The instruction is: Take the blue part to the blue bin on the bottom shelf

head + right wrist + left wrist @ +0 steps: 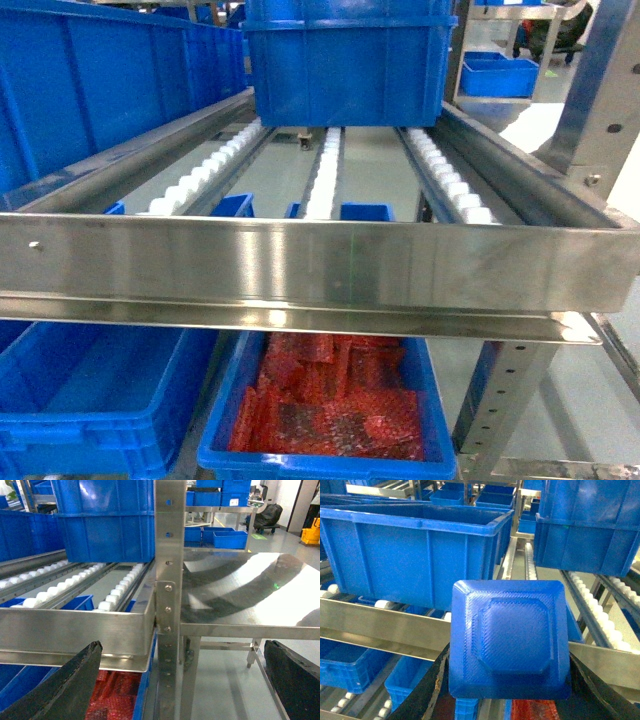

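In the left wrist view a blue part (512,635), a square moulded lid-like piece, fills the space between the black fingers of my left gripper (509,656), which is shut on it. Behind it runs a shelf (380,625), with a shiny front lip and white rollers. A large open blue bin (415,550) stands on it at the left and another blue bin (590,525) at the right; which one the task means I cannot tell. My right gripper (183,645) is open and holds nothing. Neither gripper shows in the head view.
The shelf's lip (300,260) spans the head view. Under it sit an empty blue bin (90,390) and a bin of red bubble wrap (330,400). A steel upright post (169,555) and a small steel table (250,595) stand ahead of the right gripper.
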Available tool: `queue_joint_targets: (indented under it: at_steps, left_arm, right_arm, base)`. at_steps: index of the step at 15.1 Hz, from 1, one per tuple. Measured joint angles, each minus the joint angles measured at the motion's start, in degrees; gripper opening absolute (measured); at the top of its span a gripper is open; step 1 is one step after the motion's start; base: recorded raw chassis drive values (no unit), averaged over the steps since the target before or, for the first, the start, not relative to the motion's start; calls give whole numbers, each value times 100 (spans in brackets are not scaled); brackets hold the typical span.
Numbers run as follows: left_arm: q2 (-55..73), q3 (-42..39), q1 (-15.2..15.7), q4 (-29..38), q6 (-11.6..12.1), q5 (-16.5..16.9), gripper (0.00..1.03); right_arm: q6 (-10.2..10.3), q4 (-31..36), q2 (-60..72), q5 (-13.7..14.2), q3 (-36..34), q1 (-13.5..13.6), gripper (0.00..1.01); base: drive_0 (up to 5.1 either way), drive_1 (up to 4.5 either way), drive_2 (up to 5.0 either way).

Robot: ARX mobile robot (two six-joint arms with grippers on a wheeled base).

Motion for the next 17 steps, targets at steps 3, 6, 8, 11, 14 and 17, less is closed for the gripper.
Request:
queue_joint_targets:
  at_steps: [3,6,8,11,14,17]
  left_arm:
    - [4,0,0,0,0,7,44]
    - [4,0,0,-9,0,2,44]
    - [4,0,0,-2,0,0,44]
    - [4,0,0,-17,0,0,44]
    - [-2,0,2,0,0,-4,43]
    - [-11,0,11,-2,0,-24,43]
  right_arm:
    - [0,-4,7,0,0,0,98]
    - [2,-4,2,0,0,0,98]
    - [2,-11,7,2,0,0,98]
    - [0,2,2,0,0,0,98]
    - [0,7,4,-4,0,-4,98]
    - [2,-7,2,-20,0,0,98]
  base:
    - [-475,262,262]
    - [-488,248,248]
    - [-499,238,238]
    - [-487,250,250]
    - [-168,77,77]
    - [0,0,0]
